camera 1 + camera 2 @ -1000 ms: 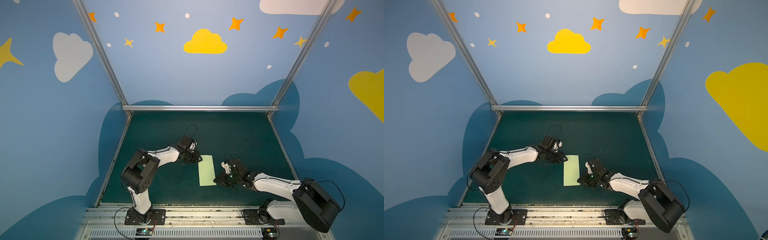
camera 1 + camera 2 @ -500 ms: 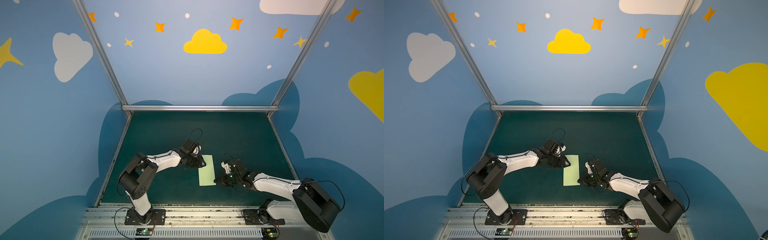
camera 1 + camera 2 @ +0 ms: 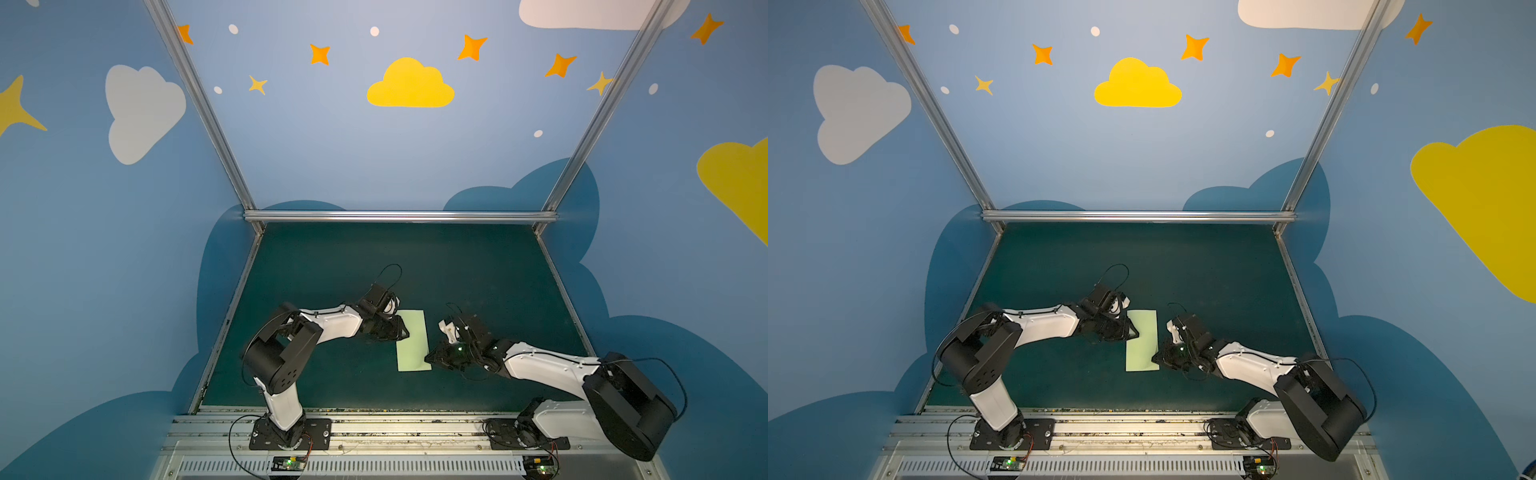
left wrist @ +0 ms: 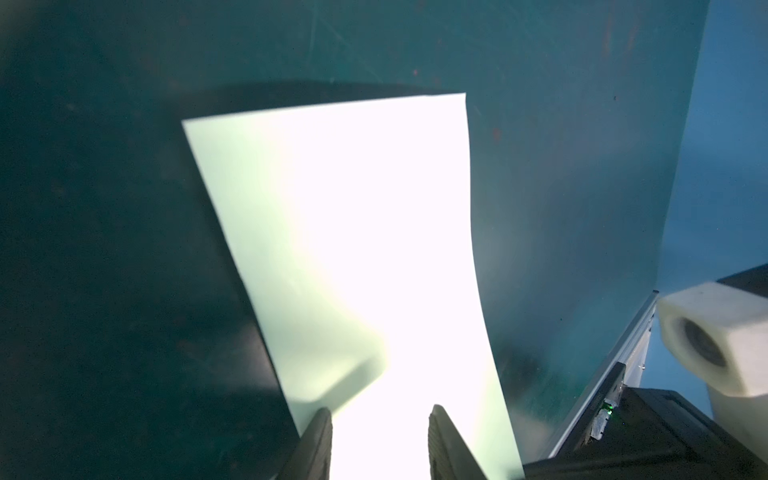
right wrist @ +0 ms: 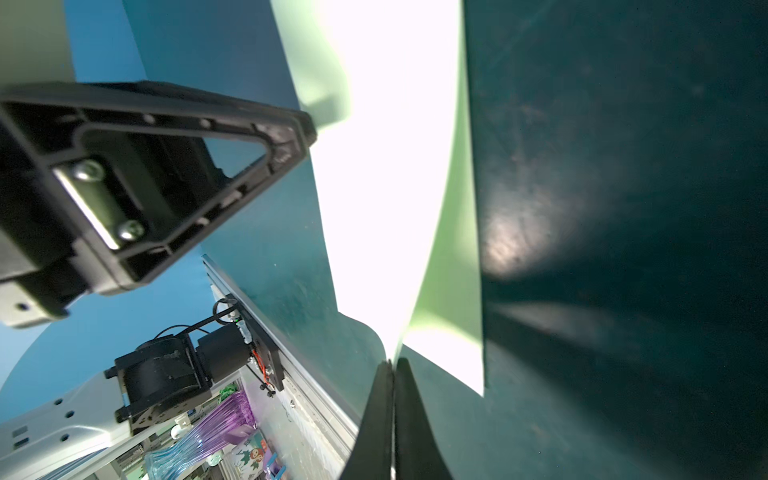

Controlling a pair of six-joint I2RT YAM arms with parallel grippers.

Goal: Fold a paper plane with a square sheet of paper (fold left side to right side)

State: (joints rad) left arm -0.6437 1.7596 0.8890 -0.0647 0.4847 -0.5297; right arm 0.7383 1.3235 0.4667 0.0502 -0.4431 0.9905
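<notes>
On the tabletop (image 3: 457, 270), between the two arms: the paper plane (image 3: 412, 338), so far only a slim pale green rectangle, long axis running from the near edge toward the back wall. At its right long edge, close to the near corner: the right end effector (image 3: 429, 360), jaws together and clamped on the paper plane. At the opposite long edge, about halfway along: the left end effector (image 3: 402, 331), jaws apart. Same layout in both top views. Likely hinges on the left long edge: nearer the left arm, in line with the long axis, so probably pinning for the left side, with the right side drawing the upper layer's near corner over toward the left. Only in the right wrist view: the right end effector (image 5: 392, 363) biting an upper layer of the paper plane (image 5: 386, 187), curled up off the lower layer. Only in the left wrist view: the left end effector (image 4: 380, 409) open over the paper plane (image 4: 353, 228); contact with it impossible to tell.
</notes>
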